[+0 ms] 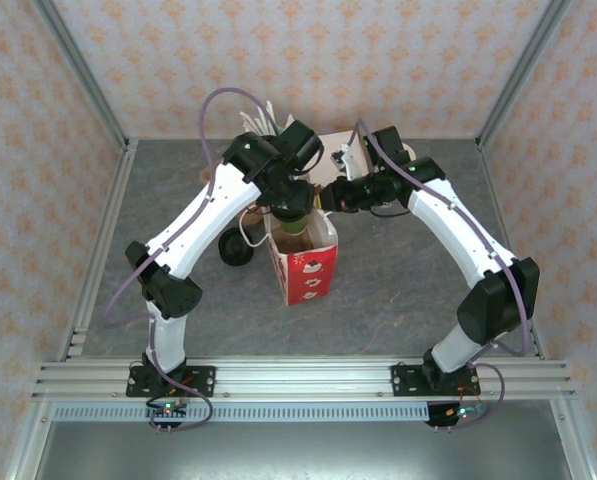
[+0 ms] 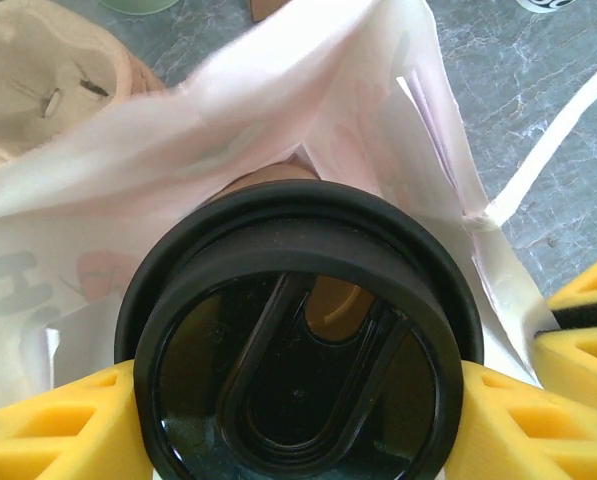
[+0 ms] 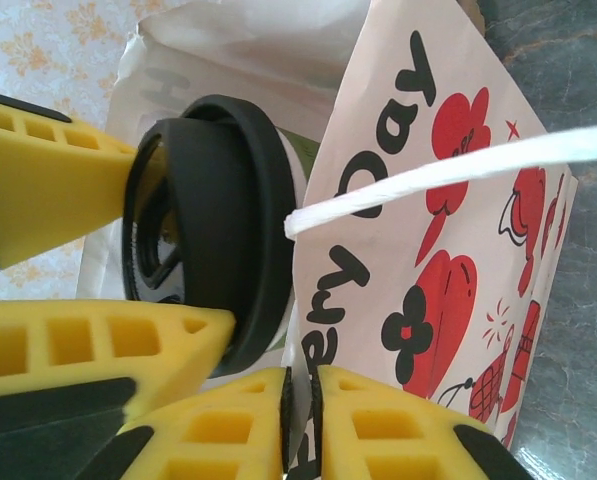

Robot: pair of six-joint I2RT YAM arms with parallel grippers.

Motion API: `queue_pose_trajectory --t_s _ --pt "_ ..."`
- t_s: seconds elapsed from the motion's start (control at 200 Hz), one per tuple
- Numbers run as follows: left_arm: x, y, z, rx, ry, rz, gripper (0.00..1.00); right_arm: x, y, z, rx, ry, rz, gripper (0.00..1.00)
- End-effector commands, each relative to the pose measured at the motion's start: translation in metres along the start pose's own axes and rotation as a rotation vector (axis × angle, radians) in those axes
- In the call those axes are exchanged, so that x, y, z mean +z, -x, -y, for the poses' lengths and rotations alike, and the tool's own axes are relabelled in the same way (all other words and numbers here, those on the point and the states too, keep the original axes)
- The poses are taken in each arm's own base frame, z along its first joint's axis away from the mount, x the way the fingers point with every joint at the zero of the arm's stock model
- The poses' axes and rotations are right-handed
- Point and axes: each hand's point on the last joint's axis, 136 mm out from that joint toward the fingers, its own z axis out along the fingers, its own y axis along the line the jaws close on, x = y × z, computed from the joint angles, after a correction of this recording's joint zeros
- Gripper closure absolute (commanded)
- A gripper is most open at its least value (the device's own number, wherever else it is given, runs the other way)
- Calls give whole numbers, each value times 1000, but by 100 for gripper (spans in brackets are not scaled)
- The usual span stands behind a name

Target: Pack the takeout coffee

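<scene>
The left gripper (image 2: 300, 415) clamps the takeout coffee (image 3: 218, 220) by its top, and the cup hangs in the mouth of the red-and-white bag (image 3: 428, 300). The right gripper (image 3: 300, 420), at the cup's 3 o'clock in the top view, pinches the bag's rim flat between its fingers, spreading the opening. Insertion seems the step in hand. Next, I judge, comes a straight lowering until the cup seats, then release.

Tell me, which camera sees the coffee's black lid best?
The left wrist camera: the lid faces it straight on, big and sharp, ridges and all. The right wrist camera catches it sideways, squeezed between yellow fingers. From the top camera it's just a small dark bit atop the green cup.
</scene>
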Motion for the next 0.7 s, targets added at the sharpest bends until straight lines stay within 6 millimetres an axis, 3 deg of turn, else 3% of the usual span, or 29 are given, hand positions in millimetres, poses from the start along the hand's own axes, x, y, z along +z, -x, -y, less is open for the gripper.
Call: queue_pose_trajectory --t_s 0.0,0.3,0.33,0.495,0.696 --pt "1 2 -8 -42 25 -1 44 -5 11 -8 -6 -2 40 86" --pt "7 -11 -10 -54 14 -39 44 -5 18 -15 37 7 93 92" --pt "-2 -12 -13 -58 3 -23 44 -4 17 -15 43 6 90 92" --pt "-4 -15 -25 -94 7 -7 44 1 13 -19 48 9 89 93" --pt "3 -18 -41 -131 9 -6 44 -1 3 -20 66 1 95 92"
